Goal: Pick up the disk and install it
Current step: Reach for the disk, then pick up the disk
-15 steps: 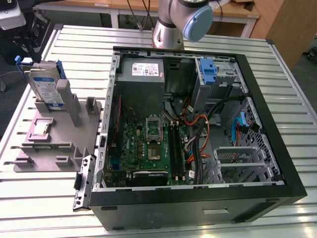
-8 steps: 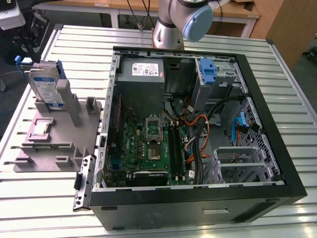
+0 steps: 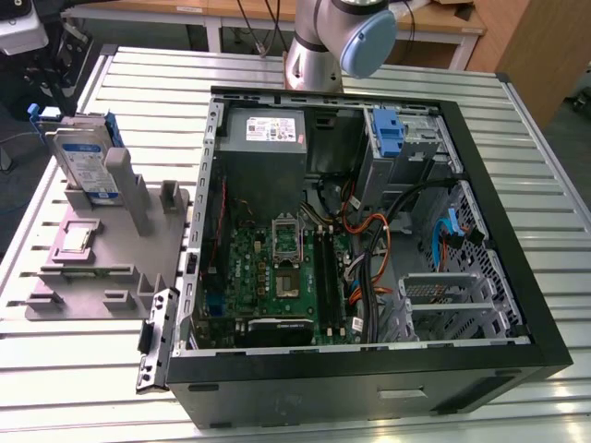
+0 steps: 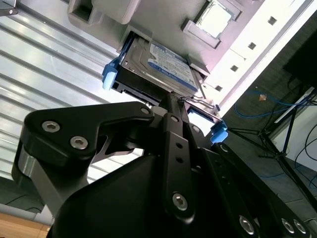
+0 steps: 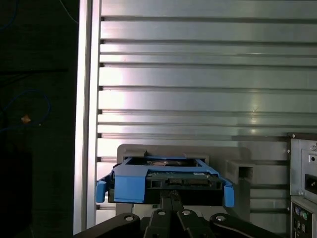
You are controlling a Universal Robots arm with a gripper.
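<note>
The disk (image 3: pixel 85 161) is a silver-grey drive with a white-and-blue label and blue side rails. It stands on edge in a slot of the grey holder (image 3: pixel 102 254) at the exterior view's left. Both wrist views look down the gripper at the disk (image 4: pixel 158 64) (image 5: pixel 166 181), with its connector end towards the camera. My gripper (image 4: pixel 171 103) (image 5: pixel 170 196) points at that end, its black fingers together with nothing between them. I cannot tell whether the tips touch the drive.
An open computer case (image 3: pixel 517 277) lies on the slatted metal table (image 3: pixel 369 74), showing a motherboard (image 3: pixel 277 268), cables and a grey power-supply box (image 3: pixel 263 138). A bare blue bracket (image 3: pixel 390 134) sits in the drive bay at the back. The arm's base (image 3: pixel 319 46) stands behind the case.
</note>
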